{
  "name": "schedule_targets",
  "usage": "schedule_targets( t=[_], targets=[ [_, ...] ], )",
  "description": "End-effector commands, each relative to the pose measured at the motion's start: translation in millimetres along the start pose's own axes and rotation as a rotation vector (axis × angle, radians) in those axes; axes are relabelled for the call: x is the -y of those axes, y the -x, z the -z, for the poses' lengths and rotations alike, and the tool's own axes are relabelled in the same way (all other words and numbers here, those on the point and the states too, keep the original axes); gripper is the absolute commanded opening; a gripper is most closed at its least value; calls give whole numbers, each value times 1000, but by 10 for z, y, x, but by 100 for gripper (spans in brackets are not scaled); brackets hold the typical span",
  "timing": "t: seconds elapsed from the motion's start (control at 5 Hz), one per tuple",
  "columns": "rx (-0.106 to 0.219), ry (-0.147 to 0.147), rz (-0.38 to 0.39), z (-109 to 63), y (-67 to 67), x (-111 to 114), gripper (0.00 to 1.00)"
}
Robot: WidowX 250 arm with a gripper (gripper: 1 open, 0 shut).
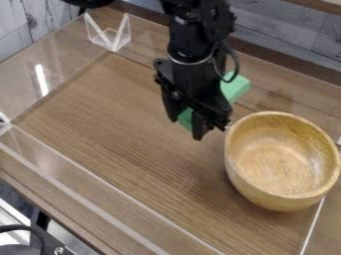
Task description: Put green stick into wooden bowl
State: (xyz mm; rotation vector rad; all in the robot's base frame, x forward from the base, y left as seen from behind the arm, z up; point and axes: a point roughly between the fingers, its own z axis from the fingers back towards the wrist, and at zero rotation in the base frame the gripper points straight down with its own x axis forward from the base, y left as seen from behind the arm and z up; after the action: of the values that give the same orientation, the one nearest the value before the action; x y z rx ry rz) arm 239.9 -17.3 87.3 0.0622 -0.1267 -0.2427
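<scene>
My arm hangs straight down over the table (94, 149), just left of the wooden bowl (281, 159). The gripper (198, 122) is clamped on the green stick (194, 123), held off the tabletop beside the bowl's left rim. A green end shows behind the gripper to the upper right, so its long axis runs from lower left to upper right. The bowl's hollow holds nothing.

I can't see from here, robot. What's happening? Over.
Gripper shut on green stick, beside bowl, not over it yet. Bowl empty. Nothing in the way. Over.
</scene>
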Motion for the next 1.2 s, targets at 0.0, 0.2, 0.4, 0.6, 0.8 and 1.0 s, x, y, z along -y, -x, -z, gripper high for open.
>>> schedule_targets(
  t=[0.0, 0.2, 0.4, 0.6, 0.8, 1.0],
  targets=[
    [25, 0, -16, -21, -51, -37, 0],
    [26, 3, -25, -9, -60, -43, 0],
    [24, 8, -31, 11, -59, -44, 0],
    [27, 12, -37, 13, -68, -46, 0],
    [28, 16, -43, 26, -72, -47, 0],
    [28, 20, -47, 35, -75, -48, 0]
  ],
)
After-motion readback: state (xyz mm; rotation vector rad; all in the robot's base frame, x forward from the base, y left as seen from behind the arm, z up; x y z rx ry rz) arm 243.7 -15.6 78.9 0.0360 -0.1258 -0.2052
